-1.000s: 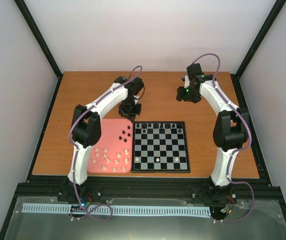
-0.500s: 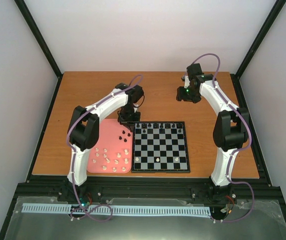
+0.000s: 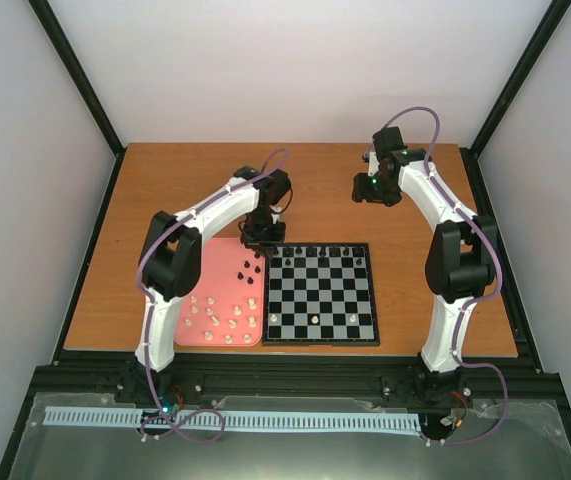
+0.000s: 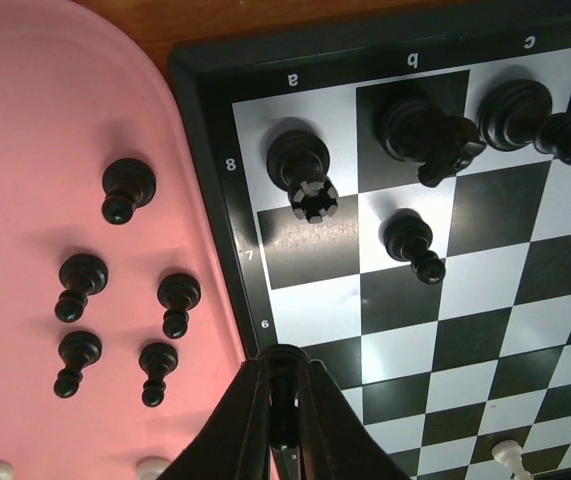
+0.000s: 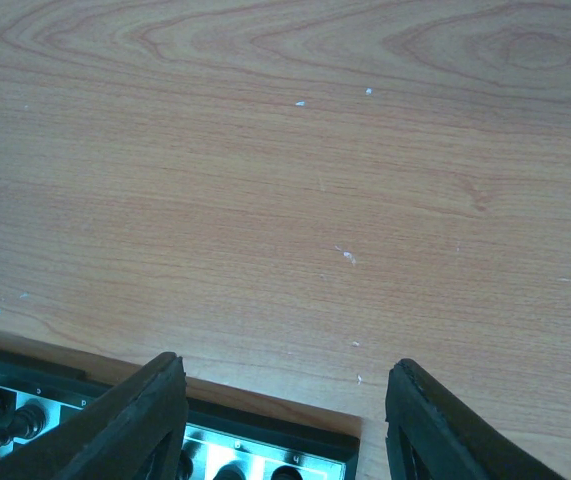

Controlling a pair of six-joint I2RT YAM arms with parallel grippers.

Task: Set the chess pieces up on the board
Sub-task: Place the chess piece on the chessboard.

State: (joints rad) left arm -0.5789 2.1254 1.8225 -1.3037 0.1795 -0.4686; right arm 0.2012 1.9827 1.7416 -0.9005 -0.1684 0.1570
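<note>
My left gripper (image 4: 285, 368) is shut on a black pawn (image 4: 286, 380), which hangs above the left edge of the board (image 4: 485, 300) near row 6. In the top view this gripper (image 3: 263, 233) is over the far-left corner of the board (image 3: 320, 292). A black rook (image 4: 300, 163), a knight (image 4: 423, 130), a bishop (image 4: 513, 110) and two pawns (image 4: 411, 240) stand on the far rows. Several black pawns (image 4: 79, 282) stand on the pink tray (image 4: 35, 110). My right gripper (image 3: 369, 189) is open and empty over bare table behind the board; its jaws (image 5: 285, 395) stand wide apart.
Several cream-white pieces (image 3: 227, 316) stand on the near half of the pink tray (image 3: 210, 262), left of the board. Three white pieces (image 3: 313, 318) stand on the board's near rows. Black frame rails (image 3: 85, 280) border the wooden table (image 3: 175, 190).
My left gripper, shut on the pawn, has moved nearer and slightly right, from the table behind the tray to the board's far-left corner. The right arm has stayed still.
</note>
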